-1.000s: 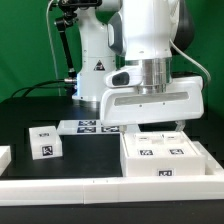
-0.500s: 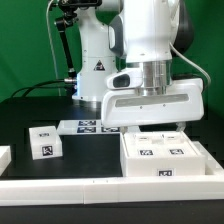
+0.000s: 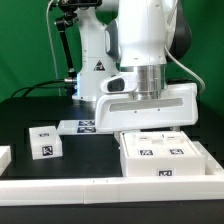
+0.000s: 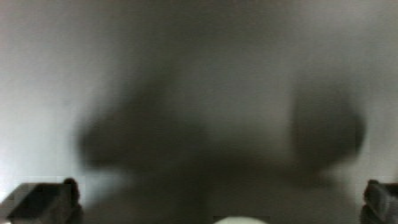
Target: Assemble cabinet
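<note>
The large white cabinet box (image 3: 165,155) lies at the exterior view's right, with marker tags on its top and front. My gripper (image 3: 150,128) reaches down at its rear left part, and the box hides the fingertips. In the wrist view the gripper (image 4: 214,205) is open: dark fingers (image 4: 45,202) show at both picture edges, far apart, with nothing held between them. The rest of that view is a blurred pale surface very close below. A small white drawer box (image 3: 44,141) with tags stands apart at the exterior view's left.
The marker board (image 3: 85,125) lies flat behind the small box, in front of the white robot pedestal (image 3: 95,60). Another white part (image 3: 4,157) shows at the left edge. A white rail (image 3: 110,190) runs along the front.
My hand has lowered a little and shifted toward the exterior view's left. The boxes have not moved.
</note>
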Controlling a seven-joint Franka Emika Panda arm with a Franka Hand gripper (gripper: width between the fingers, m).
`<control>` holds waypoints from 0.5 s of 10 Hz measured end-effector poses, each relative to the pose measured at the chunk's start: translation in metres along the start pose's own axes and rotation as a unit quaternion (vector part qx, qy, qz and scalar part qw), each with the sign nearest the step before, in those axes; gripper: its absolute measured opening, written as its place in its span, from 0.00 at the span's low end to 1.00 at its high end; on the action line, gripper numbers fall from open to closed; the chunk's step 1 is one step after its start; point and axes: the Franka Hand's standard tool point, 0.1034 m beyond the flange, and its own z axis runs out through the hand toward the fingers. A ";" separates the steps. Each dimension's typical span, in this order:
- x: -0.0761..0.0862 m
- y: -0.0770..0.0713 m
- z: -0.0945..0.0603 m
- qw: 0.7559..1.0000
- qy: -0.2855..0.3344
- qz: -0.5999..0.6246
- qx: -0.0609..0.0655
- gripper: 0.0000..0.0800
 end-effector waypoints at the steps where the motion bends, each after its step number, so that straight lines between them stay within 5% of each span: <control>1: 0.003 0.001 0.001 1.000 0.002 0.001 0.000 1.00; 5: 0.004 0.003 0.003 1.000 0.004 0.012 0.001 1.00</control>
